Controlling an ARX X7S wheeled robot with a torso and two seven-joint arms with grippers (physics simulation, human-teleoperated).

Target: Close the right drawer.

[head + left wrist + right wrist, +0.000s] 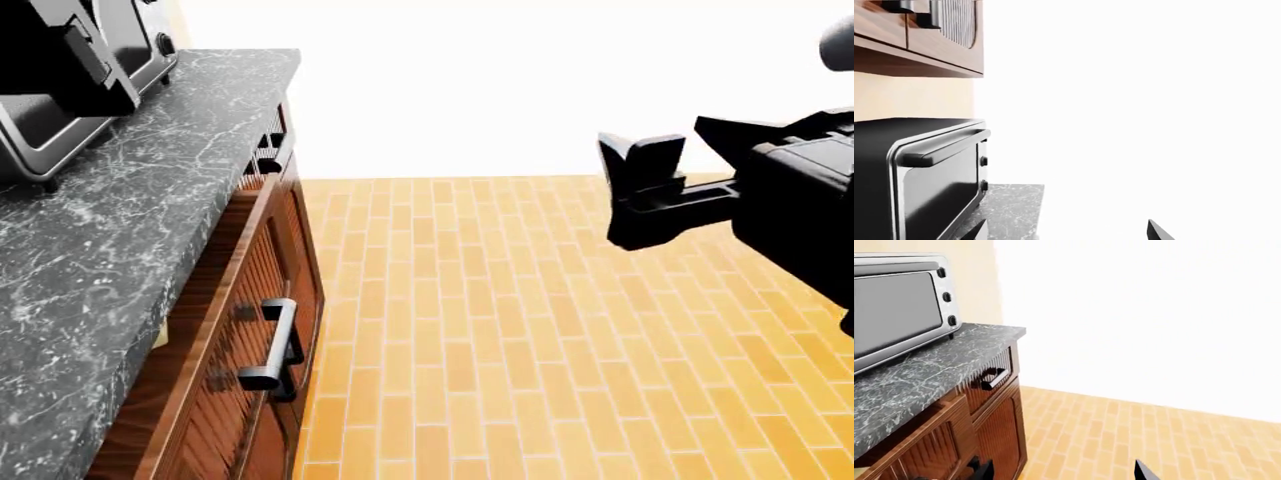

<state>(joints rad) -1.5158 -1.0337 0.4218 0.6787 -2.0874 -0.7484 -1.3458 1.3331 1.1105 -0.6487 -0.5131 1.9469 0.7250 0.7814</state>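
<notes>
The right drawer (260, 290) is the near one under the marble counter, with a ribbed reddish-brown front and a metal bar handle (276, 345). It stands pulled out a little from the counter edge. It also shows in the right wrist view (927, 445), low and beside the gripper. My right gripper (638, 152) is open and empty, out over the brick floor, well apart from the drawer; its fingertips are wide apart in the right wrist view (1061, 472). My left gripper (1067, 235) is open and empty, up by the toaster oven (934, 175).
The marble counter (120, 230) runs along the left with the toaster oven (127, 45) on it. A second same-looking drawer (991, 377) lies farther along, with cabinet doors below. Upper cabinets (914, 35) hang above the oven. Brick floor (534, 350) lies to the right.
</notes>
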